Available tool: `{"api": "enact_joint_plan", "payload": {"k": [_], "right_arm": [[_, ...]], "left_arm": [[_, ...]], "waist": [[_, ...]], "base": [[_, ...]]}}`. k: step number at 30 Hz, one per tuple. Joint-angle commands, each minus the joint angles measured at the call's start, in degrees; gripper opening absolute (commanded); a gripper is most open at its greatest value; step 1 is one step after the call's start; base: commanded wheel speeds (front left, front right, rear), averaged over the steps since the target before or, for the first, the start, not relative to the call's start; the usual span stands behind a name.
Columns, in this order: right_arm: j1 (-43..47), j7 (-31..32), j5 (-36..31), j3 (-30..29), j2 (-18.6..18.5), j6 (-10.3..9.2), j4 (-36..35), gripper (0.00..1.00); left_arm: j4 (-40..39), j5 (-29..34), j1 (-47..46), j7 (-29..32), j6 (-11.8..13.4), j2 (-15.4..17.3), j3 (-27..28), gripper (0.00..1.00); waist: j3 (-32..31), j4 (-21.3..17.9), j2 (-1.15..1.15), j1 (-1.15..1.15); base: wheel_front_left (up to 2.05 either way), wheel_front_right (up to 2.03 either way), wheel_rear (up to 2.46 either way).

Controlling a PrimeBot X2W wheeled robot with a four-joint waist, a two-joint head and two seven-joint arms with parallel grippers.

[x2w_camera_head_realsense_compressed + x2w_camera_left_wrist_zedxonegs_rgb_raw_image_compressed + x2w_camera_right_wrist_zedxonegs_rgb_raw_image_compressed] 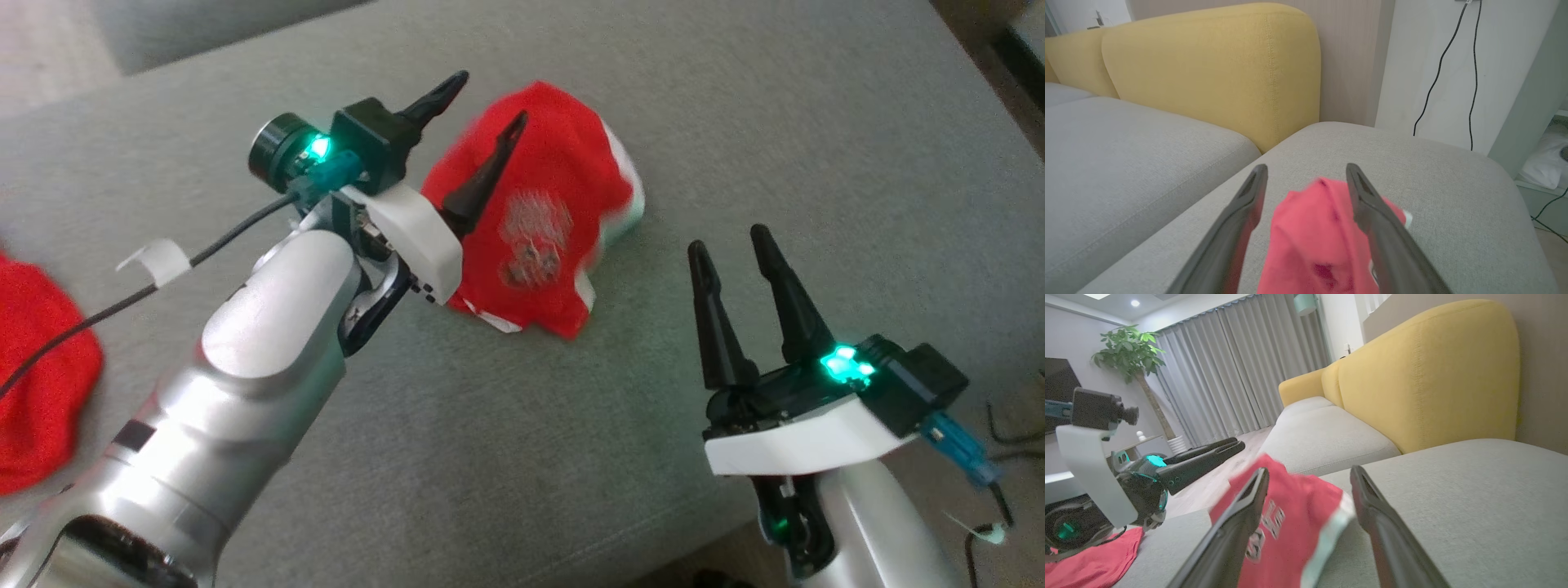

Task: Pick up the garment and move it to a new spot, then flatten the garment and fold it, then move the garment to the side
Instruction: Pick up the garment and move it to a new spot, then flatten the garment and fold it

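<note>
Item: garment.
- Colour: red, with white trim along the right and lower edges.
- Marking: a pale printed graphic in the middle of the upper face, too blurred in the head view to read. The right wrist view shows part of white lettering on it.
- Condition: crumpled into a loose, uneven heap, not flat. Its outline is smeared in places.
- Location: on the grey cushion, toward its far side, in front of the yellow backrest.

Left gripper: fingers spread wide, over the garment's left edge, pinching nothing. In its own wrist view the garment shows between and below the two fingers.

Right gripper: fingers spread, empty, near the garment's lower right and apart from it.

Other: a second red cloth lies at the cushion's left edge, well apart from the garment.
</note>
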Motion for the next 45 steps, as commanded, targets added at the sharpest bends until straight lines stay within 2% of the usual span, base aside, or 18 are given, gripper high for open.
{"api": "enact_joint_plan", "payload": {"k": [1, 7, 15, 20, 26, 33, 37, 42, 45], "right_arm": [[-1.49, -0.61, 0.72, 1.03, -0.17, 0.43, -2.31, 1.0], [-1.01, -0.61, 0.31, -0.65, -0.17, 0.43, -1.96, 1.0], [0.31, -0.61, -1.43, -2.88, -0.17, 0.43, -1.04, 1.0], [1.64, -0.61, -2.57, -4.34, -0.17, 0.43, -0.44, 1.0], [3.35, -0.61, -3.76, -5.02, -0.17, 0.43, 0.24, 1.0], [5.28, -0.61, -4.71, -5.4, -0.17, 0.43, 0.66, 1.0], [6.04, -0.61, -5.18, -5.2, -0.17, 0.43, 0.91, 1.0], [5.71, -0.61, -5.87, -5.38, -0.17, 0.43, 1.06, 1.0], [4.32, -0.61, -5.82, -7.52, -0.17, 0.43, 1.21, 1.0]], "left_arm": [[-0.45, -1.05, -3.59, -0.89, 0.11, 1.0, 1.33, 1.0], [1.81, -1.42, -4.68, -5.37, 0.37, 2.59, 2.52, 1.0], [0.31, -1.94, -1.97, -10.34, 3.05, 5.01, 5.02, 1.0], [-3.94, -3.43, 5.08, -12.19, 7.53, 7.13, 7.73, 1.0], [-12.78, -3.83, 17.77, -13.43, 14.8, 8.95, 10.72, 1.0], [-19.99, -3.93, 32.89, -13.69, 19.61, 9.07, 11.65, 1.0], [-23.42, -2.23, 37.15, -13.72, 20.84, 7.68, 13.69, 1.0], [-25.35, -0.3, 38.34, -13.73, 20.18, 6.04, 15.49, 1.0], [-25.4, 0.75, 37.61, -13.73, 19.5, 5.72, 16.02, 1.0]], "waist": [[1.88, -2.01, 0.0, -0.01], [0.24, 1.92, 0.0, -0.01], [-3.2, 10.19, 0.0, -0.01], [-5.76, 15.63, 0.0, -0.01], [-7.58, 20.23, 0.0, -0.01], [-8.61, 23.4, 0.0, -0.01], [-8.93, 24.05, 0.0, -0.01], [-8.54, 24.31, 0.0, -0.01], [-7.68, 24.52, 0.0, -0.01]], "base": [[0.0, 0.0, 0.0], [0.0, 0.0, 0.0], [0.0, 0.0, 0.0], [0.0, 0.0, 0.0], [0.0, 0.0, 0.0], [0.0, 0.0, 0.0], [0.0, 0.0, 0.0], [0.0, 0.0, 0.0], [0.0, 0.0, 0.0]]}}
